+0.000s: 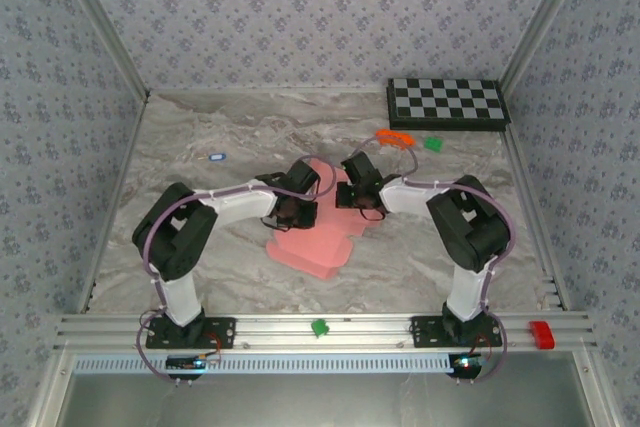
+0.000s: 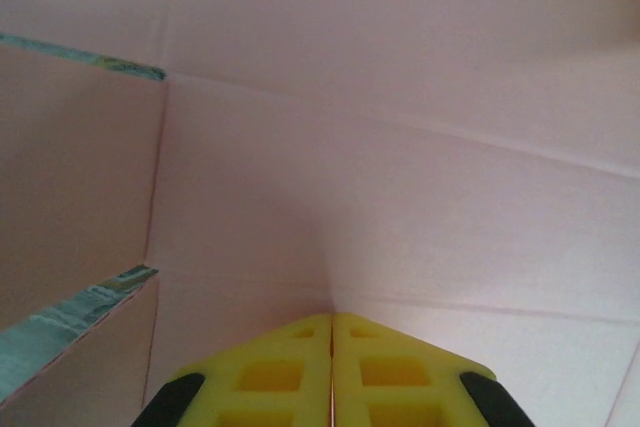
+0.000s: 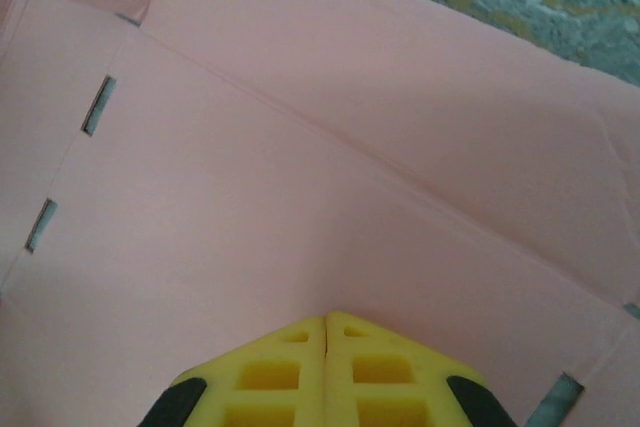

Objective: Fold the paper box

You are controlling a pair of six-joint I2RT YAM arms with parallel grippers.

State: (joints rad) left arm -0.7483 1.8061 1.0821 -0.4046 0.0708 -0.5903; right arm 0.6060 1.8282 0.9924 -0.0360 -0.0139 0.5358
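Salmon-pink paper box (image 1: pixel 310 247), an unfolded sheet, lies centrally on the desk (image 1: pixel 200 137). Top view: left end effector (image 1: pixel 297 212) at its 11 o'clock, right end effector (image 1: pixel 352 197) at 1 o'clock. Left wrist: clenched, tips against card near a score line (image 2: pixel 400 129). Right wrist: clenched likewise. Advice: bend along scores, both sides evenly.

Left arm (image 1: pixel 182 235), right arm (image 1: pixel 470 227): white tubular links, bulky black joint housings, lilac cables looped alongside, black base plates (image 1: pixel 190 329) with small lit boards below. Left fingers (image 2: pixel 275 372), right fingers (image 3: pixel 385 372): yellow moulded plastic, square recesses, black shoulders at outer edges.
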